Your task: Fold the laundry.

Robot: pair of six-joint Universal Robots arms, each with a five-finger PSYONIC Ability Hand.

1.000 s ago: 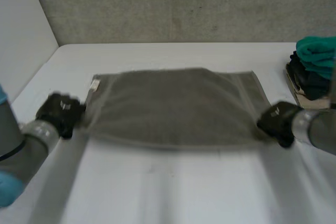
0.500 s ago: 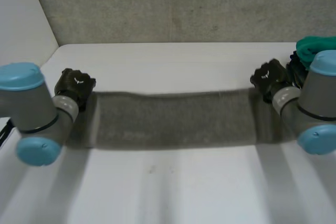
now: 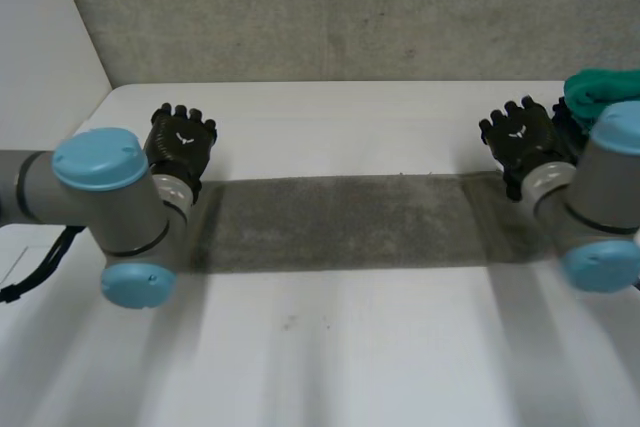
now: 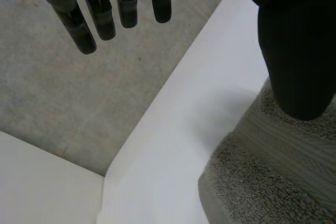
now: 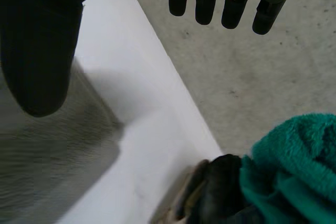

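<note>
The left hand [image 3: 180,142] and right hand [image 3: 520,135] are spread, holding nothing, above each end of the grey towel [image 3: 340,222], a long folded strip across the middle of the table [image 3: 330,347], so this fold looks done and next comes folding it end to end.

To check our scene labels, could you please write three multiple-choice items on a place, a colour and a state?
1. How does the grey towel lie? A. heaped B. as a strip from left hand to right hand C. over an arm
2. What colour is the top cloth beside the right hand? A. red B. teal C. white
3. How are the left hand's fingers? A. straight, open B. curled round the towel C. pinching a corner
Answers: B, the strip spans hand to hand; B, it shows teal; A, its wrist view shows them straight.
</note>
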